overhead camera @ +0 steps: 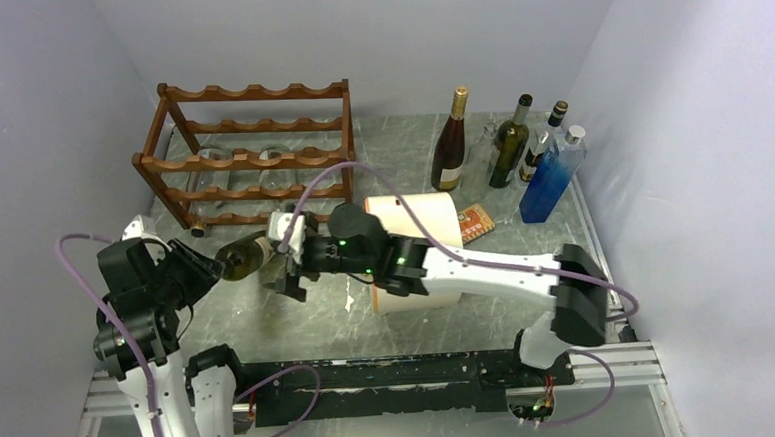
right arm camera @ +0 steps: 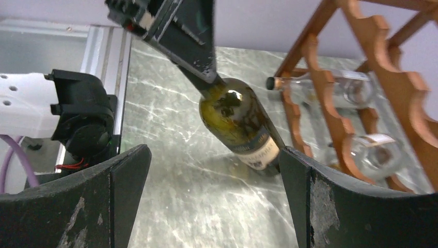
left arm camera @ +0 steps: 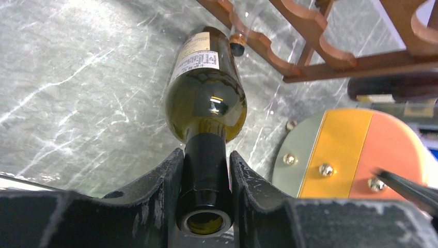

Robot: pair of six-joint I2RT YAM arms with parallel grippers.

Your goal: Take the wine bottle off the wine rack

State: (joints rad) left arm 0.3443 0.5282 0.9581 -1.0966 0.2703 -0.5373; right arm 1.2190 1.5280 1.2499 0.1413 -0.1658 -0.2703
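The dark green wine bottle is held up at a slant, base down, in front of the reddish-brown wine rack, out of its rails. My left gripper is shut on the bottle's neck, with the open mouth facing the wrist camera and the labelled body pointing toward the rack. My right gripper stands wide open over the bottle's base end, touching nothing; its right finger is close beside the label. In the top view the right gripper straddles the bottle's base.
Clear glass bottles lie in the rack's lower tiers. A cream cylinder stands under the right arm. Several upright bottles, one of them blue, and a small orange packet sit at the back right.
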